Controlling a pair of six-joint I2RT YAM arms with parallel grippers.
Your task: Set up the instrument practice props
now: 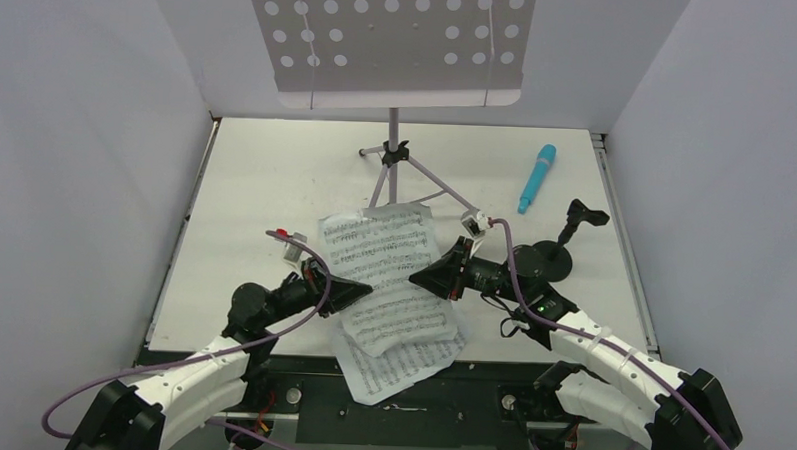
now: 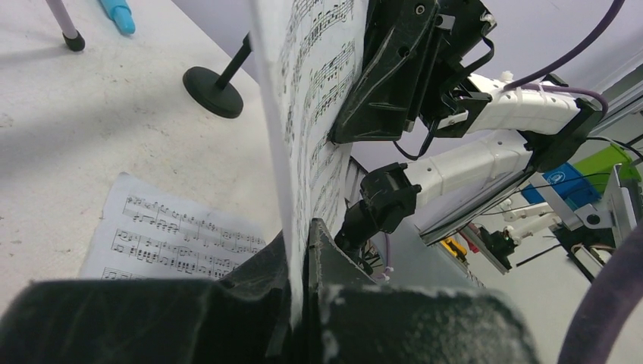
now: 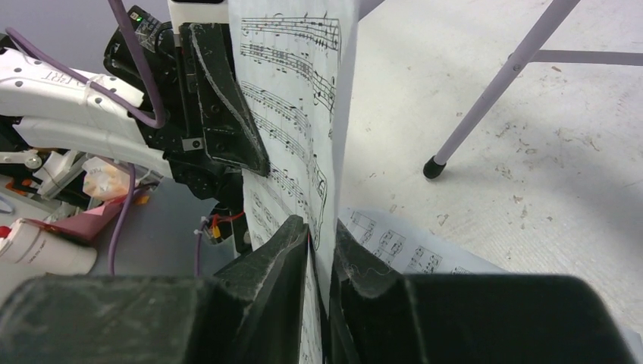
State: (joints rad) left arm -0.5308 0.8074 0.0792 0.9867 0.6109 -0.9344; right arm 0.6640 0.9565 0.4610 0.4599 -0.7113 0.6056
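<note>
1. White counter [image 1: 255,200] boxed in by pale walls [image 1: 78,124]; both arms reach in from the near edge.
2. Lilac music stand [image 1: 401,45] is upright at the rear centre on its tripod. Its perforated plate is bare, with no paper on it.
3. One sheet-music page [image 1: 384,247] is lifted off the counter in front of the stand, strung between the two arms.
4. Left gripper [image 2: 302,231] is clenched on the page's left edge; its wrist view shows the paper pinched edge-on between the fingers.
5. Right gripper [image 3: 320,227] is opening on the opposite edge, and the paper runs up out of its slightly open fingers.
6. Spare pages [image 1: 400,360] lie flat below the held one, overhanging the near edge of the counter.
7. Turquoise toy microphone [image 1: 537,178] lies on its side at the right rear, well apart from both grippers.
8. Black mic stand [image 1: 559,253] is upright just beside the right arm, with its clip empty.
9. Progress, as judged: early. The stand is up and one page is in hand. Left to do: page onto the plate, spare pages, microphone into the clip.
</note>
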